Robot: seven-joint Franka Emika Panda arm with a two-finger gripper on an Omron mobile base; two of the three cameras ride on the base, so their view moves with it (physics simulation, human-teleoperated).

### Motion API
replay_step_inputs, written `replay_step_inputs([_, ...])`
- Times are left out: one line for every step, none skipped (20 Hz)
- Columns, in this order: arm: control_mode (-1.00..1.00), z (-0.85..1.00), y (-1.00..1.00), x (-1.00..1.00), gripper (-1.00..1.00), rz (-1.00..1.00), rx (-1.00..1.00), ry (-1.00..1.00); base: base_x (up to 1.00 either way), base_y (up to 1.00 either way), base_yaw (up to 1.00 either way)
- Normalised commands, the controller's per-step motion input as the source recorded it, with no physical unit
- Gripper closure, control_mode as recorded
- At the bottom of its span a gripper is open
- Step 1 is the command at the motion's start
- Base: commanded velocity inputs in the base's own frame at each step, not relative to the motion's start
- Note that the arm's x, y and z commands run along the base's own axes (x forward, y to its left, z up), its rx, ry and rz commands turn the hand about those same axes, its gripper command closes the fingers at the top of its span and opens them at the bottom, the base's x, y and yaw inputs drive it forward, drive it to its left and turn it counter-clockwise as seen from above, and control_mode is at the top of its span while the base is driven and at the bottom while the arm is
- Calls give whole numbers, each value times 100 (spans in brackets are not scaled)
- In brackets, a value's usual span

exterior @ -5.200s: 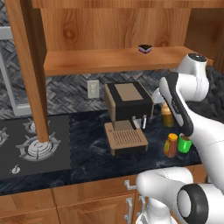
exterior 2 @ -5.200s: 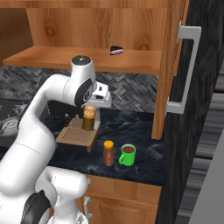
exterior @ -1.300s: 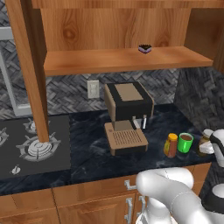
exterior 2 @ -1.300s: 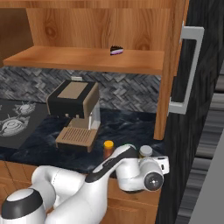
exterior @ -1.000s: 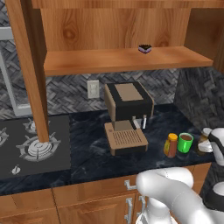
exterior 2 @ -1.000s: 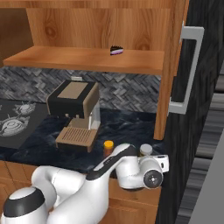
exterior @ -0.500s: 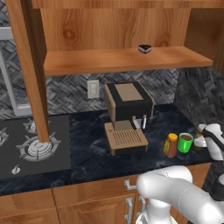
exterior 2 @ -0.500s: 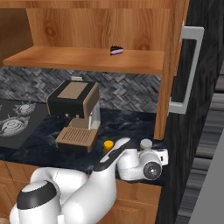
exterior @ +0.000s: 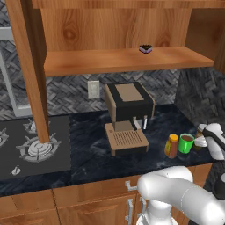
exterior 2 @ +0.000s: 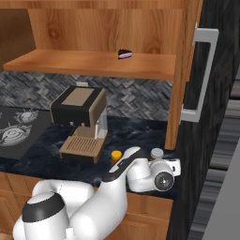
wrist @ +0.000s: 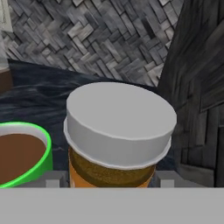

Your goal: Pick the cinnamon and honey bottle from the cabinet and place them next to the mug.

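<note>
Hand view shows the cinnamon [wrist: 119,131] filling the centre, close to the camera: grey lid on top, a dark brown band below it, a tan-orange label lower still. It stands upright on the dark marbled surface [wrist: 39,94]. The green rim of the mug [wrist: 26,153], with its brown inside, sits just beside the jar in that view. Grey herringbone tiling [wrist: 87,30] runs behind both.

Left base view places the mug [exterior: 186,143] on the surface [exterior: 88,149] near its right end, with the honey bottle [exterior: 171,145] just beside it on the side toward the coffee machine [exterior: 127,112]. The cinnamon [exterior: 200,131] shows partly at the mug's other side, with the end effector [exterior: 203,137] at it and the white arm curving in from the right edge.

Right base view shows the grey lid of the cinnamon [exterior 2: 156,153] just above the white wrist, and the yellow cap of the honey bottle [exterior 2: 116,154] behind the forearm.

End effector state: the finger tips flank the base of the jar, but whether they press on it or stand clear cannot be told.

The cabinet [exterior: 114,61] holds a small slice of cake [exterior: 145,48] on its open shelf. A stovetop [exterior: 30,145] lies at the surface's left end.
</note>
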Motion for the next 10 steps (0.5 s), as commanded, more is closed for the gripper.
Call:
replay_step_inputs([-100,0,0,0,100,0,0,1,0,0,0])
replay_step_inputs([-100,0,0,0,100,0,0,0,0,0,0])
replay_step_inputs([-100,0,0,0,-100,0,0,0,0,0,0])
replay_step_inputs([-100,0,0,0,-100,0,0,0,0,0,0])
replay_step_inputs([-100,0,0,0,-100,0,0,0,0,0,0])
replay_step_inputs([-100,0,0,0,-100,0,0,0,0,0,0])
replay_step_inputs([-100,0,0,0,-100,0,0,0,0,0,0])
replay_step_inputs([-100,0,0,0,-100,0,0,0,0,0,0])
replay_step_inputs([-100,0,0,0,-100,0,0,0,0,0,0])
replay_step_inputs([-100,0,0,0,-100,0,0,0,0,0,0])
